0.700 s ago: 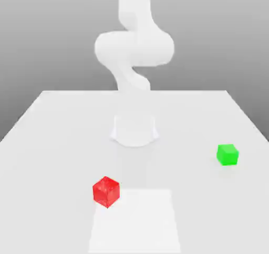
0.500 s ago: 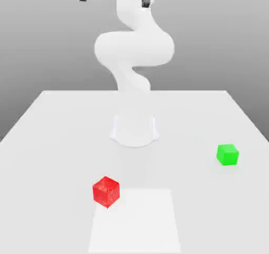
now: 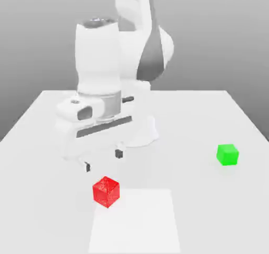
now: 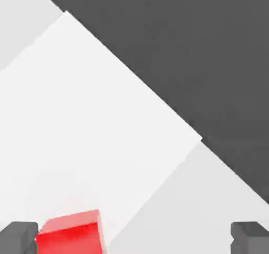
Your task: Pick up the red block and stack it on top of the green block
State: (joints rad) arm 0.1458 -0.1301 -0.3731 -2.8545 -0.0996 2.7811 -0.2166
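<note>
1. Exterior view: I count one red block and one green block, well apart on the table. My gripper hangs just above the red block, behind it, fingers wide.
2. Hand view: one red block beside one of my two fingertips, not held.

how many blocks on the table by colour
red block: 1
green block: 1
total: 2
</note>
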